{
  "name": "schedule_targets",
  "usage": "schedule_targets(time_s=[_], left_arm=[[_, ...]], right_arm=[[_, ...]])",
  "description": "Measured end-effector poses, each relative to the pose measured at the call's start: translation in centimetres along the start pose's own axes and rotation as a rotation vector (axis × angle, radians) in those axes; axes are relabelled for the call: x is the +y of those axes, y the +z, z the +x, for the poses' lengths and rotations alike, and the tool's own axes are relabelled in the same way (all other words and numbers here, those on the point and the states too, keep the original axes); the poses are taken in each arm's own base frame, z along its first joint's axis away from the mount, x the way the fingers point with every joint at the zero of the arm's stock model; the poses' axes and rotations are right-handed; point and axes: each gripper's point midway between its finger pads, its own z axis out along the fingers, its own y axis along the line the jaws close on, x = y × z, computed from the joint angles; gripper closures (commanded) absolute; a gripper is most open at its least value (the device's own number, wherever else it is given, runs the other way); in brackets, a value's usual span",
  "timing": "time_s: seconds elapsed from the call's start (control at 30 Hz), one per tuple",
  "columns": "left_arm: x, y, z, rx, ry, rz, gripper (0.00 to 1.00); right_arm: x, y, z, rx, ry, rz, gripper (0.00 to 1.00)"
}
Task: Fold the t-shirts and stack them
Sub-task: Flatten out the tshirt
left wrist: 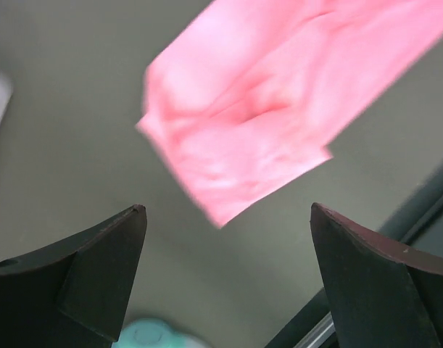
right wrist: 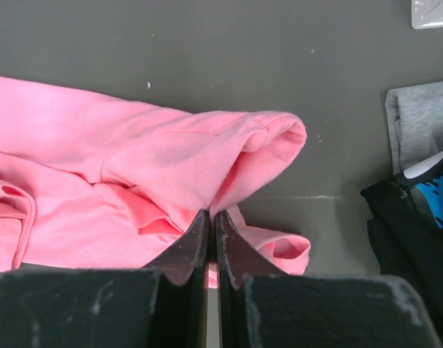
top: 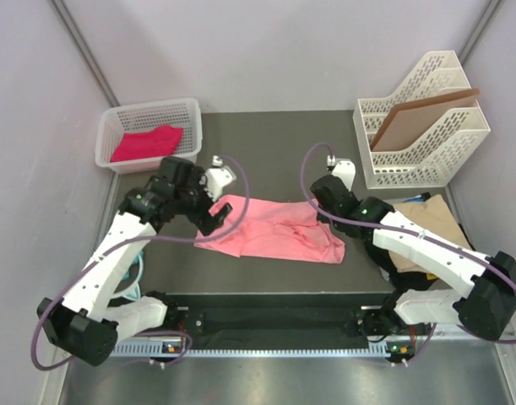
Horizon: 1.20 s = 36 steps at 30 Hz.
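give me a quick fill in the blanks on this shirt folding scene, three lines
1. The magenta-pink t-shirt lies in the white ____.
2. The left gripper is ____ over a corner of the salmon pink t-shirt.
3. The right gripper is ____ on a fold of that shirt.

Missing words: basket; open; shut.

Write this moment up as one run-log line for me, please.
left gripper open at left end of pink shirt | right gripper shut on its right end | shirt partly folded | magenta shirt in basket
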Motion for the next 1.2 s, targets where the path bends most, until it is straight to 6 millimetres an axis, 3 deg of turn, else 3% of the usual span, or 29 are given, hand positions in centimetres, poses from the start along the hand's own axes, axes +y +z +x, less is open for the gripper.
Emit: schedule_targets(time_s=[0.07, 0.2, 0.37, 0.57, 0.73, 0.77, 0.9, 0.93, 1.03, 1.2], left_arm=[[-3.0, 0.7, -0.7, -0.010, 0.062, 0.070, 0.01], [-5.6, 3.3, 1.9, 0.102, 0.050, 0.145, 0.02], [-5.8, 6.7, 5.4, 0.257, -0.010, 0.159, 0.03], [-5.4, 9.2, 6.7, 0.337, -0.044, 0.151, 0.07], [-5.3, 10.8, 7.6, 0.386, -0.063, 0.150, 0.17], [-5.2, 11.0, 7.8, 0.392, -0.064, 0.148, 0.20], [-4.9, 12.1, 8.7, 0.434, -0.068, 0.134, 0.54], [-4.9, 12.3, 9.0, 0.444, -0.068, 0.132, 0.71], [-4.6, 12.6, 9.2, 0.458, -0.067, 0.116, 0.90], [-3.4, 12.9, 8.1, 0.438, -0.053, 0.073, 0.98]], right_arm=[[0.2, 0.3, 0.2, 0.007, -0.001, -0.001, 1.00], [0.5, 0.8, 0.5, 0.018, -0.009, -0.004, 1.00], [0.6, 0.8, 0.5, 0.022, -0.013, -0.009, 1.00], [0.8, 0.8, 0.6, 0.024, -0.009, -0.020, 1.00], [0.7, 1.0, 0.9, 0.028, -0.008, -0.022, 1.00], [0.7, 1.1, 0.9, 0.028, -0.007, -0.021, 1.00], [0.5, 1.2, 0.9, 0.028, -0.004, -0.018, 1.00], [0.6, 1.2, 0.9, 0.028, -0.004, -0.018, 1.00], [0.6, 1.1, 0.8, 0.027, -0.003, -0.020, 1.00], [0.6, 1.2, 0.8, 0.027, 0.000, -0.021, 1.00]])
